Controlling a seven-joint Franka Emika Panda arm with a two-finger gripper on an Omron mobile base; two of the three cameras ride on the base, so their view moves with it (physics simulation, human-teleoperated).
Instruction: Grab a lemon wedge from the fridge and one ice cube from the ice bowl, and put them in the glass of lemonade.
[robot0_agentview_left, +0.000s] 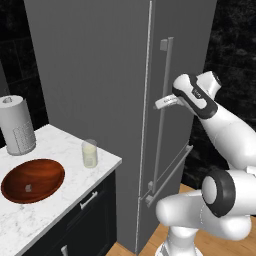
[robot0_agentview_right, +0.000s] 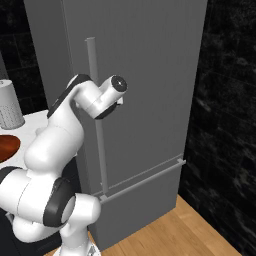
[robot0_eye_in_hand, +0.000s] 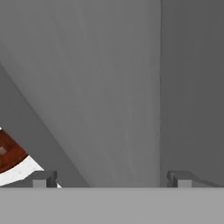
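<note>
Gripper at the closed fridge handle

The grey fridge (robot0_agentview_left: 90, 75) stands shut; the gripper (robot0_eye_in_hand: 111, 179), jaws spread wide and empty, sits at its bar handle (robot0_agentview_left: 164, 115). On the counter (robot0_agentview_left: 60, 200), the ice bowl (robot0_agentview_left: 33, 180) holds an ice cube (robot0_agentview_left: 28, 188), with the glass of lemonade (robot0_agentview_left: 89, 153) beside it.

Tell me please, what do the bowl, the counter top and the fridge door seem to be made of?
The ice bowl looks like glossy reddish-brown wood: dark grain streaks and a sheen. The counter top looks like polished white marble, with grey veins, though it may be imitation. The fridge door looks like matte grey metal or painted panel; its even, dull surface leaves this open.
</note>
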